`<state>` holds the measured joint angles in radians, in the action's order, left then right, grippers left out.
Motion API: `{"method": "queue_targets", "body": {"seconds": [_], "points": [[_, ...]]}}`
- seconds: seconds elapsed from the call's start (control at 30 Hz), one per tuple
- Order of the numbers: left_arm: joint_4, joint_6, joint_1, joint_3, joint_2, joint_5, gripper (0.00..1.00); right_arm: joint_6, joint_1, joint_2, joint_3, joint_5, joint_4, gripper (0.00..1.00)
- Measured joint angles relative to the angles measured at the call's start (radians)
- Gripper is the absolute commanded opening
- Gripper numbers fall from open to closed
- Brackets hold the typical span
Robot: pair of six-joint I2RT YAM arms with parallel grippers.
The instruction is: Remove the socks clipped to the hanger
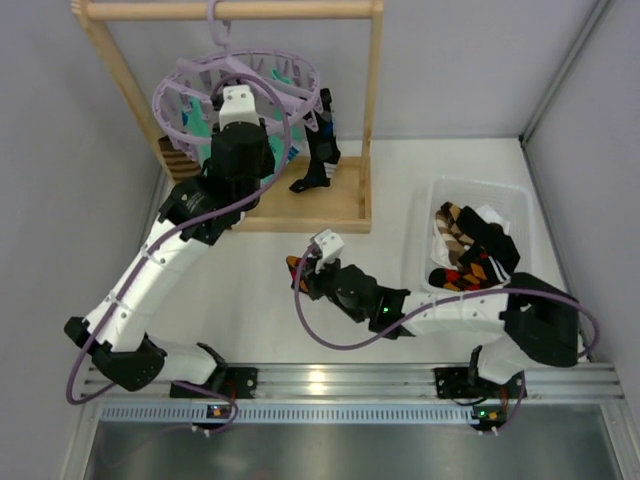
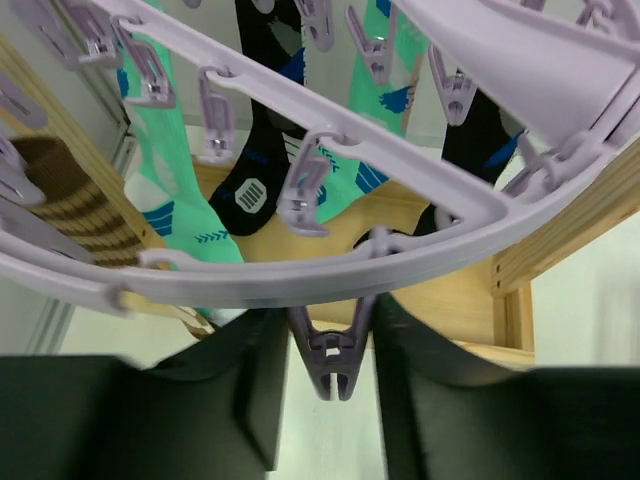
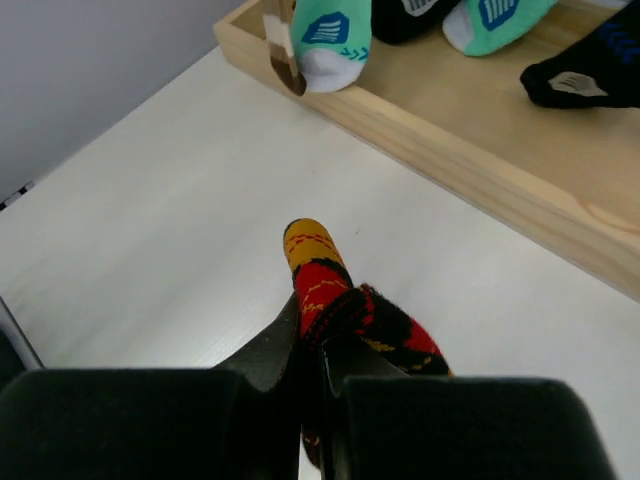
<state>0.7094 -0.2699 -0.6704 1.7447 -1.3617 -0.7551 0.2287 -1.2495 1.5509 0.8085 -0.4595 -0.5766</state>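
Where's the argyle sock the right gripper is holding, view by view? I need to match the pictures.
Top external: sock left of centre, in the right gripper, in front of the wooden rack base.
Left wrist: not in it; rack base at centre right.
Right wrist: sock at bottom centre, pinched; rack base at upper right.
Shared landmark: the rack base.

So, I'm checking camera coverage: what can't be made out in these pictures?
Top view: left fingers, hidden under the left arm and the hanger.
Right wrist view: argyle sock's pinched part, buried between the right fingers.
Left wrist view: teal socks' tops, cut off by the upper edge.
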Motion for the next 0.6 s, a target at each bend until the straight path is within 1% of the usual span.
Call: {"method": "queue_targets", "body": {"seconds": [0.03, 0.07, 0.13, 0.17, 0.23, 0.27, 0.3, 0.37, 0.43, 0.53, 0.6], "points": [[-0.003, -0.005, 0.000, -0.013, 0.012, 0.011, 0.54, 0.003, 0.003, -0.045, -0.013, -0.003, 0.027, 0.00], [-0.008, -0.010, 0.000, -0.034, 0.030, 0.017, 0.66, 0.008, 0.012, -0.103, -0.026, -0.004, 0.064, 0.00], [-0.005, -0.023, 0.000, -0.085, 0.078, 0.039, 0.72, 0.018, 0.039, -0.224, -0.043, -0.004, 0.143, 0.00], [-0.003, -0.029, 0.000, -0.110, 0.103, 0.052, 0.81, 0.023, 0.063, -0.289, -0.046, -0.007, 0.190, 0.00], [0.002, -0.040, 0.000, -0.149, 0.152, 0.089, 0.89, 0.035, 0.138, -0.415, -0.048, -0.011, 0.280, 0.00], [0.002, -0.043, 0.000, -0.168, 0.179, 0.113, 0.96, 0.039, 0.179, -0.473, -0.047, -0.018, 0.325, 0.00], [0.000, -0.045, 0.000, -0.190, 0.208, 0.141, 0.98, 0.045, 0.214, -0.516, -0.047, -0.021, 0.365, 0.00], [0.001, -0.053, 0.000, -0.232, 0.264, 0.205, 0.98, 0.051, 0.301, -0.607, -0.043, -0.033, 0.479, 0.00], [-0.003, -0.055, 0.000, -0.275, 0.315, 0.260, 0.98, 0.055, 0.378, -0.662, -0.030, -0.048, 0.589, 0.00], [-0.001, -0.061, 0.000, -0.352, 0.395, 0.330, 0.98, 0.056, 0.519, -0.705, -0.003, -0.068, 0.733, 0.00], [0.005, -0.060, 0.000, -0.408, 0.454, 0.365, 0.98, 0.053, 0.642, -0.701, 0.019, -0.049, 0.806, 0.00]]}}
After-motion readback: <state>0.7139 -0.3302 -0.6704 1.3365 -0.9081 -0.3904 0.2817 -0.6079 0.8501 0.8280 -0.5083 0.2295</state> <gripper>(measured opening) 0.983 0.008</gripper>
